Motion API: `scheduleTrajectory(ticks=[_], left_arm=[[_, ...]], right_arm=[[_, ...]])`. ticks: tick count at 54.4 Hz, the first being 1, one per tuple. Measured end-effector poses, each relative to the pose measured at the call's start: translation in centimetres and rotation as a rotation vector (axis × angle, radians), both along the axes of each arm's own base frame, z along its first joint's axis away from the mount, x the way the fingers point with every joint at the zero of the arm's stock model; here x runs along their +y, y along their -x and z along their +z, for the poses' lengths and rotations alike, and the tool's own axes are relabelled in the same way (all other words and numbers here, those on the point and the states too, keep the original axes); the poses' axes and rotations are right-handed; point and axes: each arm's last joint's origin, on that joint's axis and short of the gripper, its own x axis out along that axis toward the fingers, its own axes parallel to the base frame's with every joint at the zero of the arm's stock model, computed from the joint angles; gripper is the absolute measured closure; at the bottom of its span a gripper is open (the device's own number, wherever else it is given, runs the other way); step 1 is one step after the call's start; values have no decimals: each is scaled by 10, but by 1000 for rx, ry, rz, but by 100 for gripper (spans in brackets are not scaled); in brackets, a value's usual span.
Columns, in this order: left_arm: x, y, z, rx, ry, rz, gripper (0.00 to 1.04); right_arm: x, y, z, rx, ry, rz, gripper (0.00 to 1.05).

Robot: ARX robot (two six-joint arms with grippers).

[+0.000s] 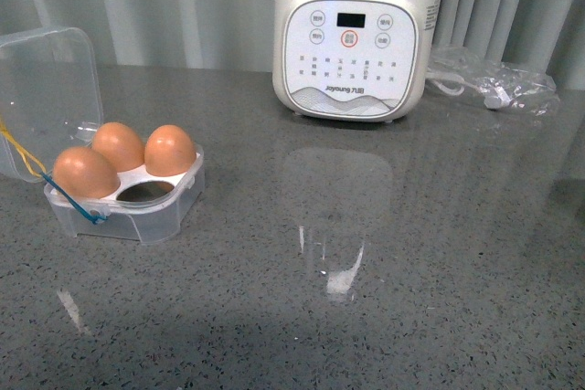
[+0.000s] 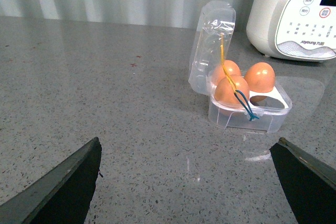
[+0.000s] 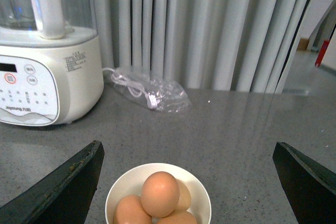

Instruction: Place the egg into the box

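Note:
The box (image 1: 174, 212) stands open at the left of the grey table, its clear lid (image 1: 50, 70) tipped back. Three orange-brown eggs fill three cells; the front right cell (image 1: 146, 192) is empty. The box also shows in the left wrist view (image 2: 268, 119), ahead of my open, empty left gripper (image 2: 189, 141). In the right wrist view a white bowl (image 3: 118, 187) holds several more eggs, with one egg (image 3: 160, 193) on top. My right gripper (image 3: 188, 144) is open and empty, its jaws wide on either side of the bowl. Neither arm shows in the front view.
A white appliance (image 1: 352, 43) with a control panel stands at the back middle of the table. A clear plastic bag with a white cable (image 1: 498, 84) lies to its right. Grey curtains hang behind the table.

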Motion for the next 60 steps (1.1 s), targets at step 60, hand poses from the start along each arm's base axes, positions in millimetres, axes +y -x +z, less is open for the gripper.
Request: scheduleTrajectory(ticks=[60], left_arm=[[0,0,0,0,0,0,7]], right_arm=[[-12,-94,-47,474,37,168,7]])
